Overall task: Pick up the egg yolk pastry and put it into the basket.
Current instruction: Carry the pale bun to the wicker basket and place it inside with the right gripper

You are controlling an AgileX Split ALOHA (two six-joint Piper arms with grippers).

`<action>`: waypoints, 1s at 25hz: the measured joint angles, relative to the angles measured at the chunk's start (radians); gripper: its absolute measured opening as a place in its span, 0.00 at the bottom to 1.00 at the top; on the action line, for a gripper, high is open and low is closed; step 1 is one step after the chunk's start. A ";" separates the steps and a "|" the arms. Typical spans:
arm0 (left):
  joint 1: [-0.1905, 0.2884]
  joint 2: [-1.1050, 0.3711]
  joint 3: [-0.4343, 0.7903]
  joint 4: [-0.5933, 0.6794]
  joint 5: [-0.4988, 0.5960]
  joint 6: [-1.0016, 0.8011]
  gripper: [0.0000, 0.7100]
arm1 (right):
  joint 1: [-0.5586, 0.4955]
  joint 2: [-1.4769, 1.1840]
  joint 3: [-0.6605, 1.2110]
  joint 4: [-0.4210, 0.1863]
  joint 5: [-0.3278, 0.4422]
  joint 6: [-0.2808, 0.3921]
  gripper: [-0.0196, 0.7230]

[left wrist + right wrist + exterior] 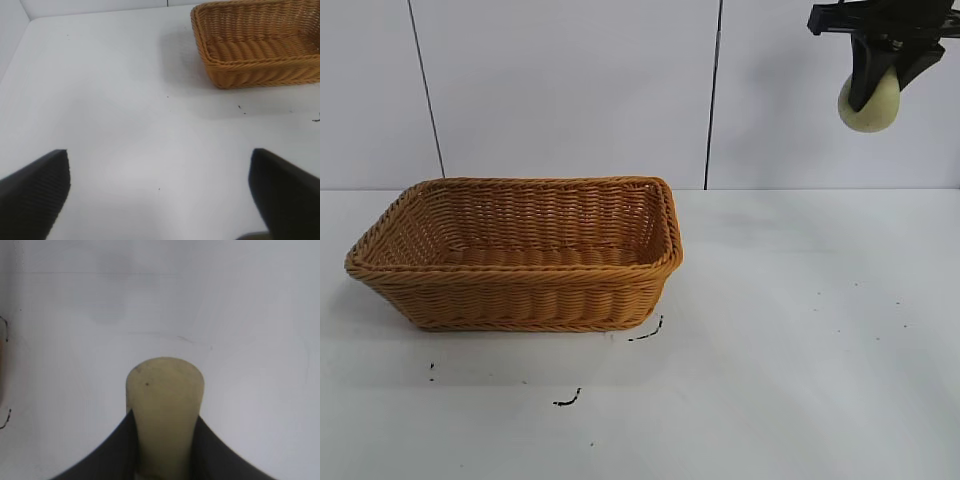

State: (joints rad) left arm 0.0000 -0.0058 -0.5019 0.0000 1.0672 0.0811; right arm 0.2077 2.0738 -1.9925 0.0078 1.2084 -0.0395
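High at the top right of the exterior view, my right gripper (876,82) is shut on the egg yolk pastry (872,108), a pale cream-yellow lump held well above the table. In the right wrist view the egg yolk pastry (165,400) is squeezed between the two black fingers (117,450). The basket (520,300), orange-brown woven wicker with a braided rim, rests on the table at the left, far from the pastry, and nothing shows inside it. My left gripper (160,195) hovers open over bare table, with the basket (260,75) beyond it.
The white table (800,350) carries a few small black marks (567,400) in front of the basket. A white panelled wall (570,90) rises behind the table.
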 joint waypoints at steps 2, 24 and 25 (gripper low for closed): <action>0.000 0.000 0.000 0.000 0.000 0.000 0.98 | 0.048 0.000 0.000 0.000 -0.012 0.001 0.24; 0.000 0.000 0.000 0.000 0.000 0.000 0.98 | 0.449 0.209 -0.003 0.003 -0.410 0.057 0.24; 0.000 0.000 0.000 0.000 0.000 0.000 0.98 | 0.449 0.232 -0.003 0.003 -0.425 0.058 0.24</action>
State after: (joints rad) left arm 0.0000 -0.0058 -0.5019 0.0000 1.0672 0.0811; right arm 0.6571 2.3055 -1.9957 0.0104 0.7832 0.0181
